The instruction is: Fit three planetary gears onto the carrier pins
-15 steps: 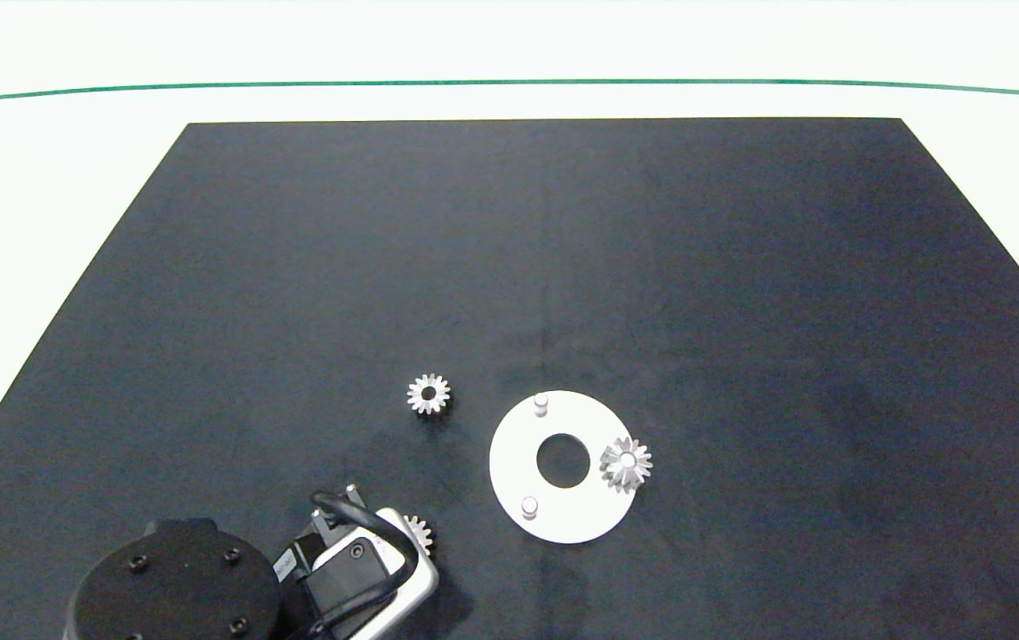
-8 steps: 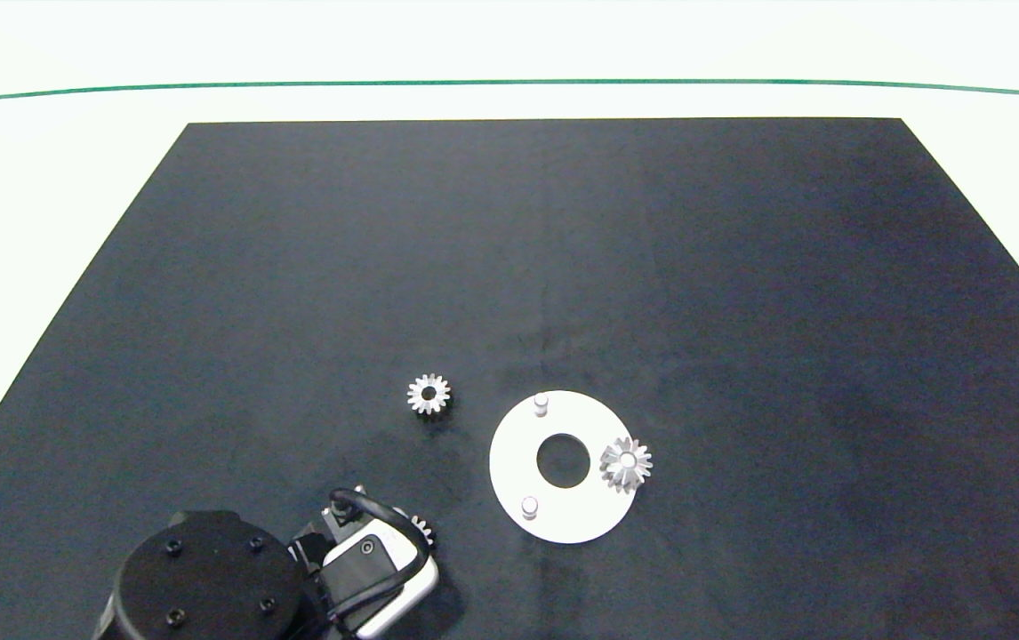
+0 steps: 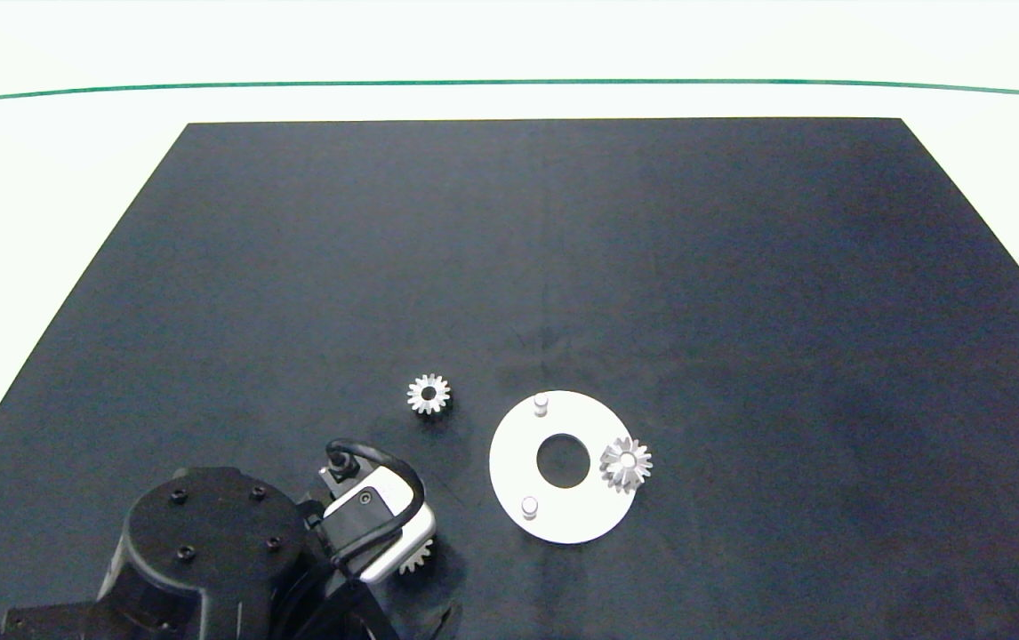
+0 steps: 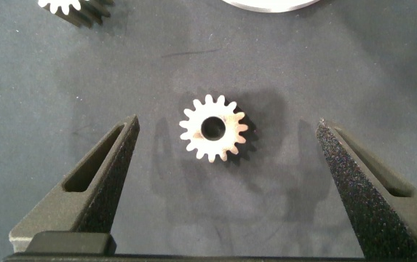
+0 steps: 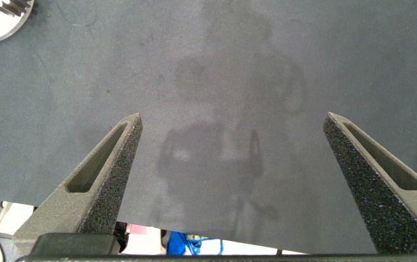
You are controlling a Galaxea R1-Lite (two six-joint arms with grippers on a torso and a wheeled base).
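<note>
Small silvery toothed gear (image 4: 213,129) flat on mat between wide-open, empty left jaws

Left arm's camera (image 3: 376,533) hides most of one gear (image 3: 414,558)

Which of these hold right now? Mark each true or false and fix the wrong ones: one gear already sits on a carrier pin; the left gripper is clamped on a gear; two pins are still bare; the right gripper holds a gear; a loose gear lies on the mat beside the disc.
1. One gear sits on a pin of the white disc. True.
2. The left gripper is clamped on a gear. False: its fingers are spread wide with a flat-lying gear between them, untouched.
3. Two pins are bare. True.
4. The right gripper holds a gear. False: it is open above bare black mat.
5. A loose gear lies on the mat beside the disc. True.
</note>
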